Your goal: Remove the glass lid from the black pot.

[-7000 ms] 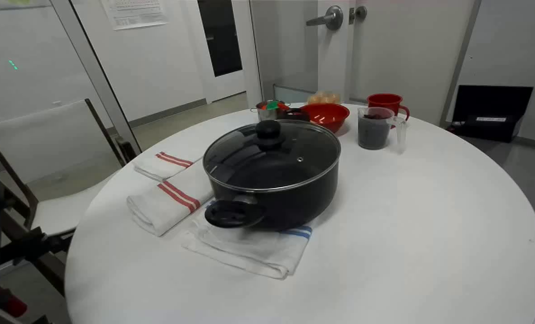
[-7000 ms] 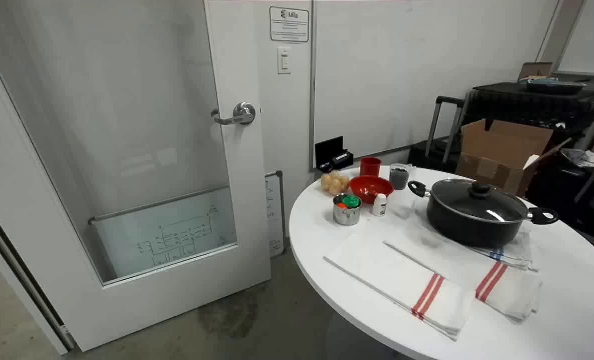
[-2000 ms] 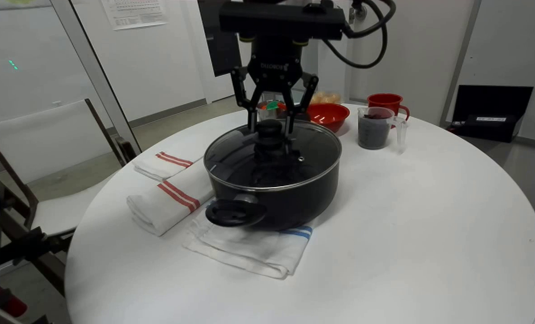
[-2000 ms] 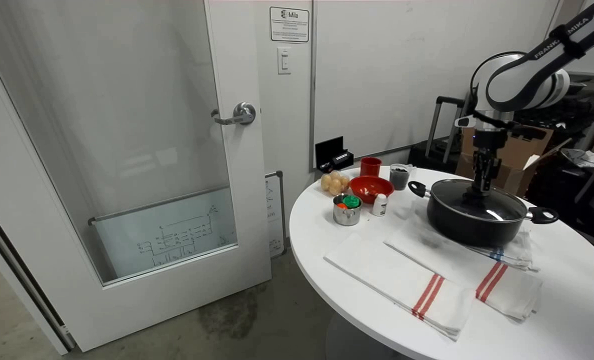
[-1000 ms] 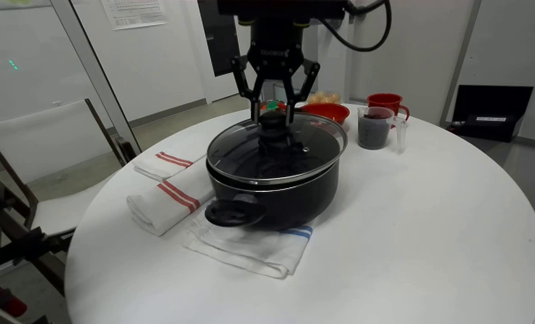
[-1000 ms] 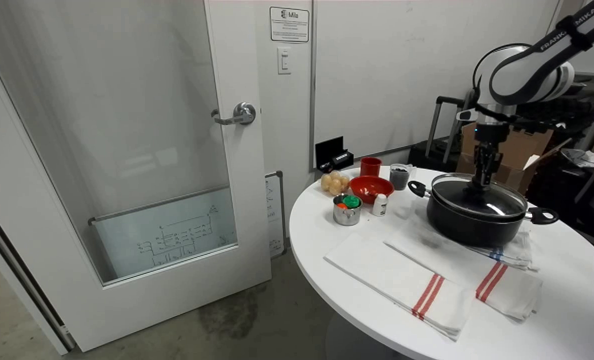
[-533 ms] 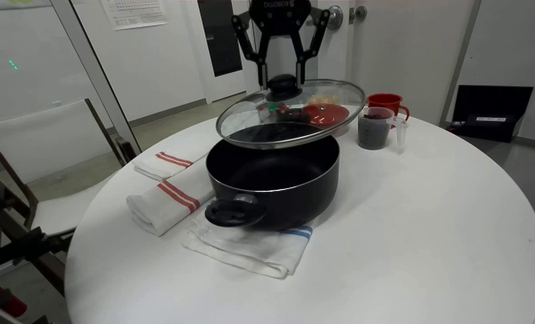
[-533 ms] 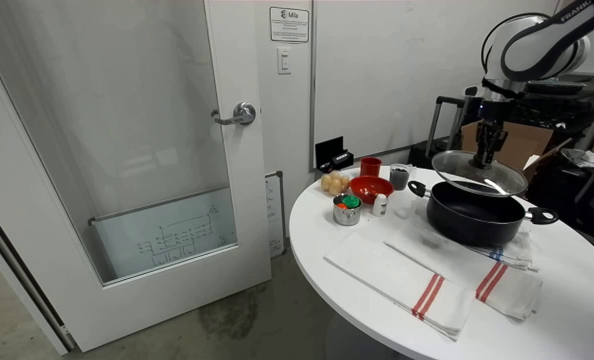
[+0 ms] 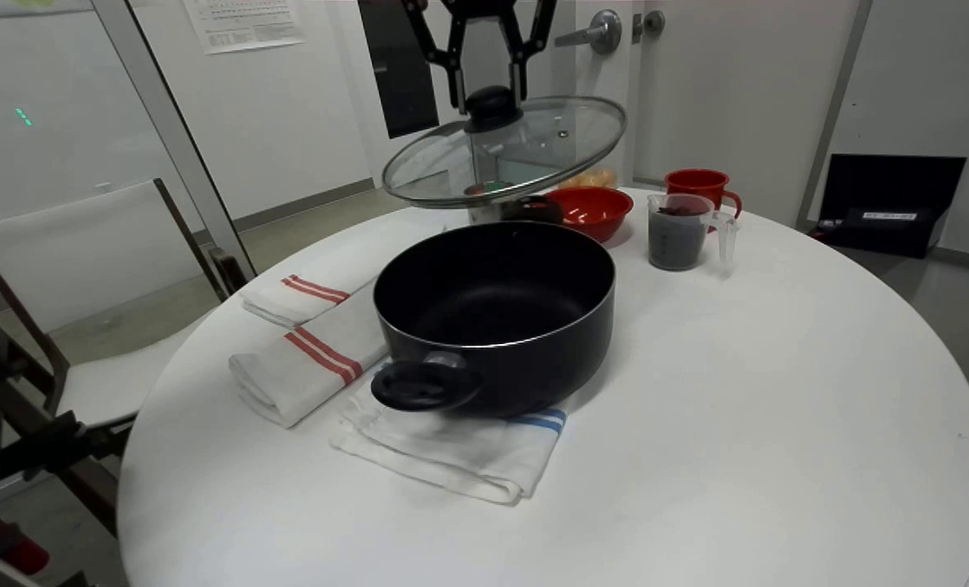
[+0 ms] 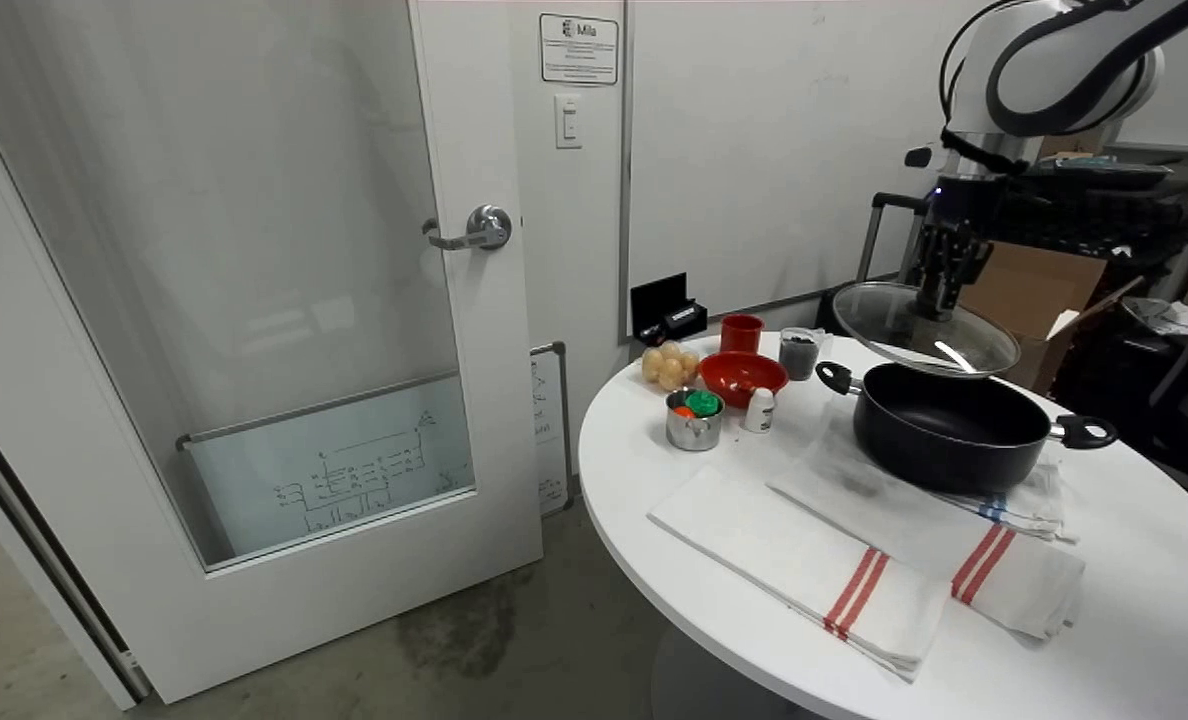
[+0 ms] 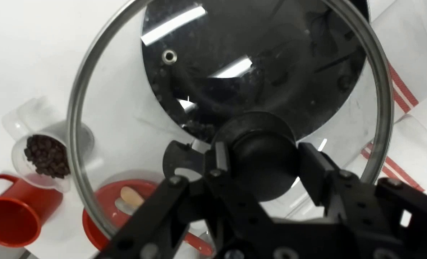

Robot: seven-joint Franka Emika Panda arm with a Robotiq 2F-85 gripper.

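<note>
Shows in an exterior view the glass lid (image 9: 533, 155) hanging from the gripper (image 9: 488, 98) above the black pot (image 9: 533, 375), tilted, apart from the pot and off-centre toward the red bowl (image 9: 599, 214) just past the pot — reads as the carrying-off step, past lifting and short of setting down. Seems to call next for a sideways move clear of the pot, then levelling and a slow lowering, perhaps onto the white table (image 9: 762, 456) beside the pot; might, if swung low past the pot, clip the measuring cup (image 9: 677, 240) or the red mug (image 9: 701, 184). Shows in the wrist view the black knob (image 11: 265, 165) pinched between both fingers (image 11: 221, 158), and the lid partly over the pot; calls, likely, for a firm grip against twisting. Shows in an exterior view folded white towels with red stripes (image 10: 804, 565) beside the pot, and a blue-striped towel (image 10: 1034, 511) sticking out from under the pot. Shows also, on the red bowl's side of the pot, a metal cup (image 10: 694, 434), a white bottle (image 10: 760, 412) and pale round things (image 10: 669, 372) — too small to name surely. Takes in, for the room, a cardboard box (image 10: 1046, 288) behind the pot, a large whiteboard (image 10: 804, 130) beyond the pot and, well apart from the pot, a glass-paned door (image 10: 284, 290)
</note>
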